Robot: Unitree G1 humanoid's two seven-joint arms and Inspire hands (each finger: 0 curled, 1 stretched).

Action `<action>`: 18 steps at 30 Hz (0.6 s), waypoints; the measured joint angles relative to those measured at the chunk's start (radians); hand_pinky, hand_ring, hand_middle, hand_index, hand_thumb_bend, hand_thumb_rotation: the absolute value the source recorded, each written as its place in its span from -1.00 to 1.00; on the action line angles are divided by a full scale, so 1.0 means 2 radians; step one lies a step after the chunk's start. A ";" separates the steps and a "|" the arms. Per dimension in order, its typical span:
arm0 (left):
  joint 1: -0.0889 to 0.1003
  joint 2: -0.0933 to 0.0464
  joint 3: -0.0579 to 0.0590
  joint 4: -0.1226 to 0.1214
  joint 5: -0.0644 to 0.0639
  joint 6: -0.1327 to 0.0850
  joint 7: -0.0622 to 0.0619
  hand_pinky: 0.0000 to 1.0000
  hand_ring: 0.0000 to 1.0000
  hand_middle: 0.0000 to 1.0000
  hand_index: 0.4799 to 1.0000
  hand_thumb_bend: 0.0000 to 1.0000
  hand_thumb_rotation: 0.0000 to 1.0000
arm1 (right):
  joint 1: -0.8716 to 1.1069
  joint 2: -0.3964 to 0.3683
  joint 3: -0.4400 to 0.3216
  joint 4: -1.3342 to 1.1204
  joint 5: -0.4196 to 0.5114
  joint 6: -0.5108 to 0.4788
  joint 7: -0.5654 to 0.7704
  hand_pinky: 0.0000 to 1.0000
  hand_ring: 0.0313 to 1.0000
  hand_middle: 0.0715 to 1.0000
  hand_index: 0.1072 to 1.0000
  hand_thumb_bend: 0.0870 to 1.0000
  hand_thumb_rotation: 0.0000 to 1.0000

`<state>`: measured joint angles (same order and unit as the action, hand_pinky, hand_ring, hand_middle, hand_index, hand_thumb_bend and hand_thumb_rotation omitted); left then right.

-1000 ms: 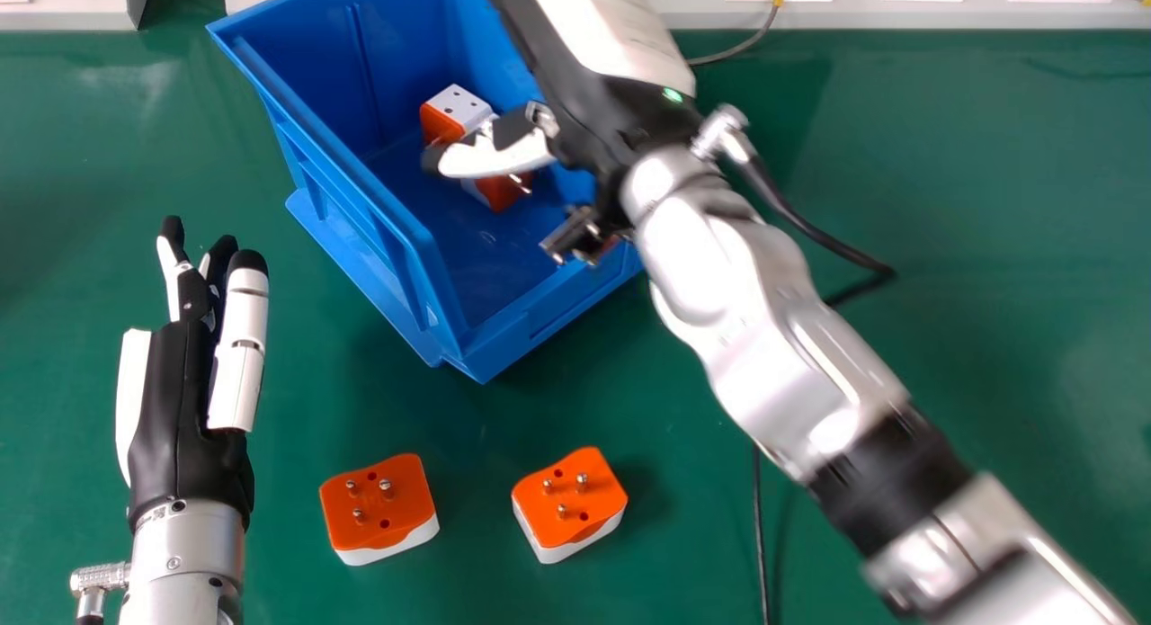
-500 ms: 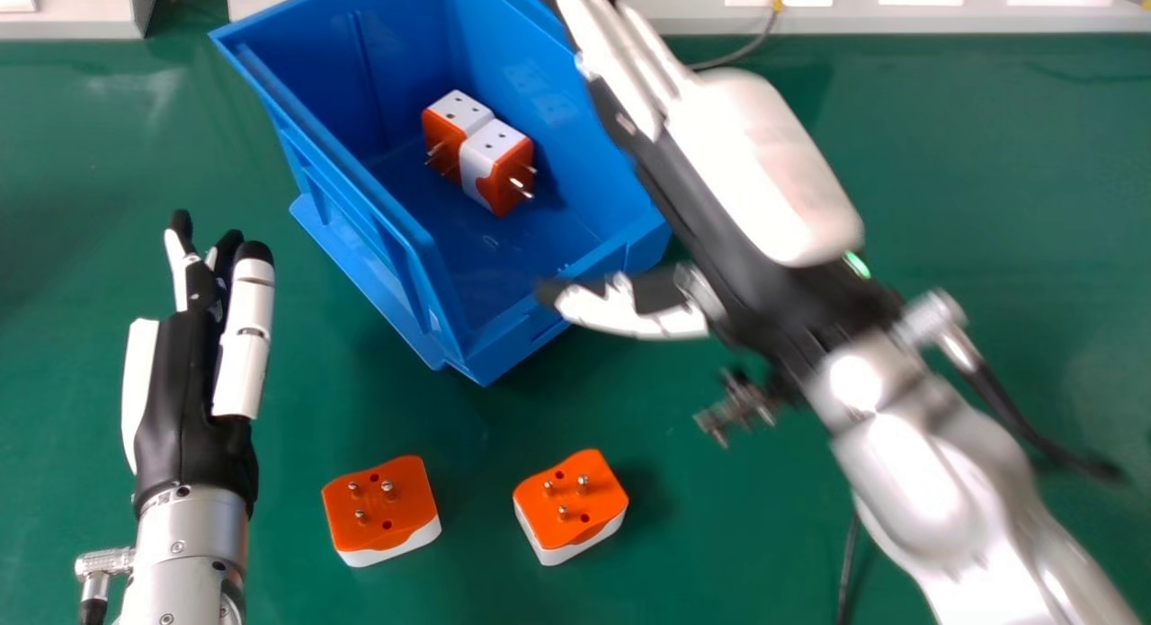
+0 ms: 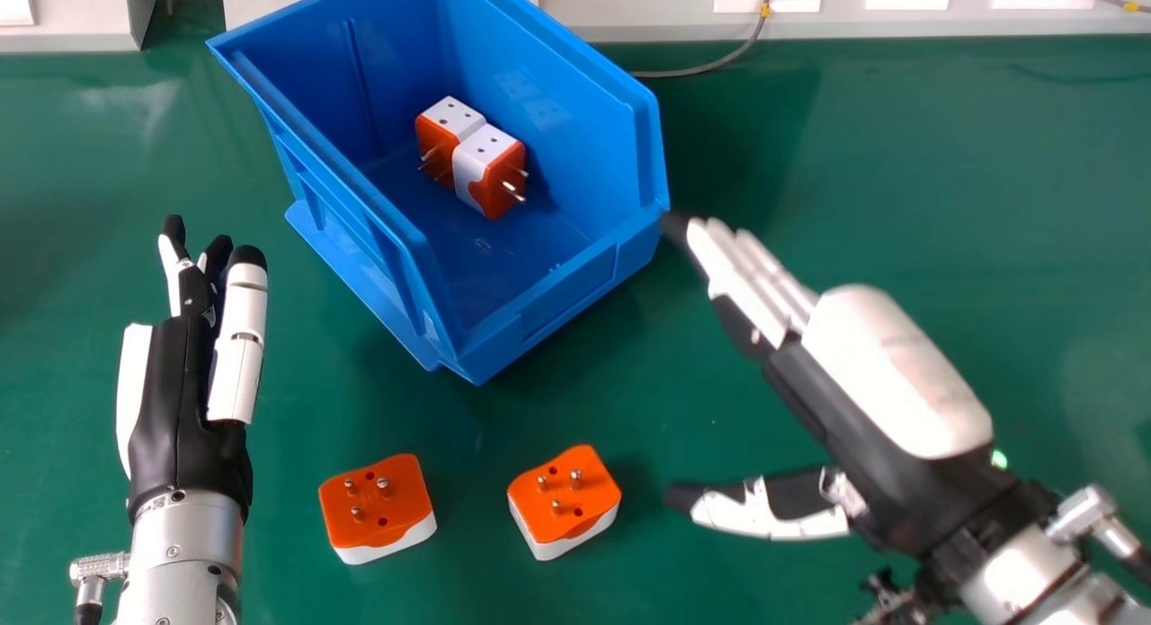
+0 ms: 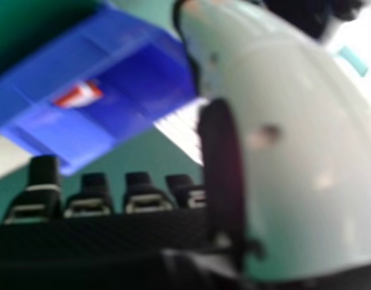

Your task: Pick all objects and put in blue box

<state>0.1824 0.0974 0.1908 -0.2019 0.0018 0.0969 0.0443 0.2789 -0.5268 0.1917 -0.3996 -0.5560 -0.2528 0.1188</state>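
Note:
My right hand (image 3: 886, 373) is open over the table at the right, holding nothing, its thumb to the right of the nearer adapters. In the right hand view my right hand (image 4: 146, 202) shows straight fingertips. Open and idle, my left hand (image 3: 184, 400) rests at the left. Two orange-and-white plug adapters lie pins up on the table: one (image 3: 378, 508) nearer the left hand, the other (image 3: 565, 501) near the middle. Inside the blue box (image 3: 539, 324) two more adapters, side by side, touch each other. The blue box (image 4: 143, 90) also appears in the right hand view.
The green table (image 3: 899, 184) stretches right of the box. A grey cable (image 3: 692, 70) runs behind the box to a socket in the pale panel (image 3: 629, 13) along the back edge.
My right hand has moved from over the blue box toward the front right, uncovering the two adapters inside. The left hand and the two table adapters have stayed put.

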 measured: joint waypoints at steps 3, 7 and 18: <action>0.000 0.000 0.000 0.000 0.000 0.000 0.000 0.95 0.97 0.97 0.94 -0.55 0.82 | 0.004 -0.006 0.000 0.005 -0.005 -0.002 0.013 0.76 0.97 1.00 0.99 -0.38 -0.63; -0.002 0.000 0.000 0.006 0.000 0.000 0.001 0.95 0.97 0.97 0.94 -0.55 0.82 | 0.002 -0.008 0.006 0.019 -0.021 -0.009 0.024 0.77 0.96 1.00 0.97 -0.37 -0.52; -0.010 -0.001 0.000 0.008 0.000 0.000 0.002 0.95 0.97 0.97 0.94 -0.56 0.81 | -0.067 0.014 0.073 0.111 -0.101 -0.009 0.035 0.71 0.88 0.92 0.88 -0.36 -0.44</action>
<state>0.1625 0.0953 0.1917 -0.1863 0.0013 0.0972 0.0493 0.1441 -0.4990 0.3379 -0.1767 -0.7575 -0.2713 0.1894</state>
